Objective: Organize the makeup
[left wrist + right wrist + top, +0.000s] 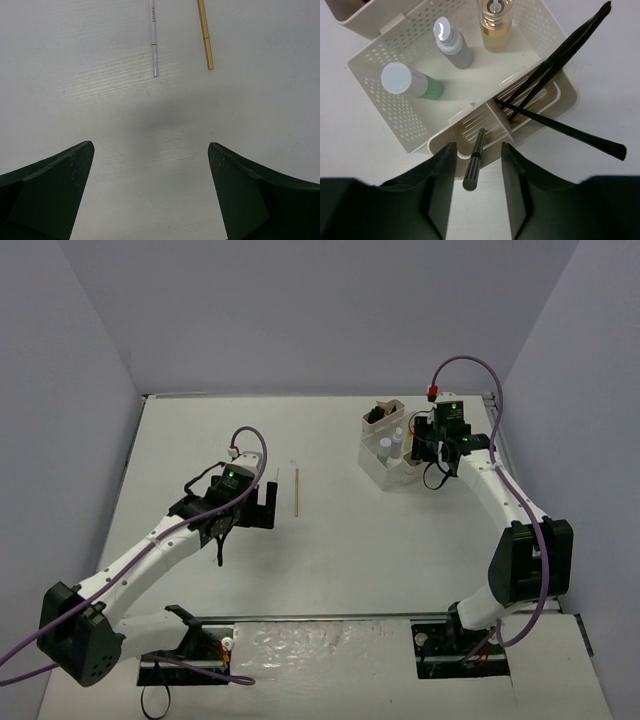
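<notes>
Near the middle of the table, my left gripper (151, 147) (262, 502) stands open over bare tabletop. A white pencil (154, 45) and a tan pencil (205, 35) (296, 492) lie just beyond its fingertips. My right gripper (477, 150) (430, 452) hangs over the right edge of the white organizer box (375, 100) (375, 462). Its jaws are open, with a gap on each side of a black tube (475, 160) that leans in the box's small side compartment. The box also holds a green bottle (412, 82), a grey bottle (452, 42), an amber bottle (496, 25) and black brushes (560, 55).
One long black brush (575, 132) sticks up out of the box. A second, smaller beige container (383, 414) stands behind the box. The grey walls close in the table at the back and sides.
</notes>
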### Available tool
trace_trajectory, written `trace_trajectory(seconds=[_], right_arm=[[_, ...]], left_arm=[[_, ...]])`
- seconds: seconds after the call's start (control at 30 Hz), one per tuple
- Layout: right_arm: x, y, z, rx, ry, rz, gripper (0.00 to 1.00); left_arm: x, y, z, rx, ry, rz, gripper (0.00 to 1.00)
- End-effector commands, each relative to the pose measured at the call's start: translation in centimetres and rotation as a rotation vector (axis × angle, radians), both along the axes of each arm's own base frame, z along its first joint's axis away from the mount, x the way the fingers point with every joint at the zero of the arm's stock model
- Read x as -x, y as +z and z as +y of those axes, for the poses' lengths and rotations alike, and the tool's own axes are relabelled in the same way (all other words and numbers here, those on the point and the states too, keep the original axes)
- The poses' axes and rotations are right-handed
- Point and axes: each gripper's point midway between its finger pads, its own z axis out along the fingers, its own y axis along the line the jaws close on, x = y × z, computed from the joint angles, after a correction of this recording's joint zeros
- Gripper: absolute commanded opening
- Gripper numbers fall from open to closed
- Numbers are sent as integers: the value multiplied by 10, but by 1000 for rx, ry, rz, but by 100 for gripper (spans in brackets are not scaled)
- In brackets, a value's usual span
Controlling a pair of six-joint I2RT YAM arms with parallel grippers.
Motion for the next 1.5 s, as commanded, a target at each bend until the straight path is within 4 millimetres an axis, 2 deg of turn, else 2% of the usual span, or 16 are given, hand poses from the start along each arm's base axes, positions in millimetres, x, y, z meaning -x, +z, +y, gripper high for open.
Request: trace_trajectory(seconds=[0.0, 0.17, 0.33, 0.47, 0.53, 0.63, 0.87, 1.13, 1.3, 1.47], right_arm=[[-19, 64, -4, -14, -24, -187, 44], [-10, 103, -7, -14, -24, -268, 59], [7, 131, -9, -21, -24, -332, 74], [30, 160, -8, -60, -21, -414, 83], [41, 168, -8, -75, -21, -443, 86], [62, 184, -9, -95, -17, -497, 88], [89, 181, -14, -100, -33, -531, 91], [96, 174, -11, -118, -21, -523, 92], [99, 173, -10, -124, -17, -527, 94], [100, 173, -7, -137, -2, -525, 95]], left_arm=[[-25, 13, -12, 73, 36, -11, 97], [-42, 5, -12, 87, 65, 32, 97], [-59, -12, -12, 71, 83, 84, 96], [-75, -28, -15, 54, 94, 126, 90], [-86, -27, -20, 54, 93, 129, 84], [-96, -37, -23, 36, 95, 159, 77], [-112, -64, -29, -2, 97, 227, 65], [-119, -90, -30, -44, 101, 288, 53], [-116, -102, -29, -53, 113, 310, 35], [-113, -112, -28, -56, 118, 323, 6]])
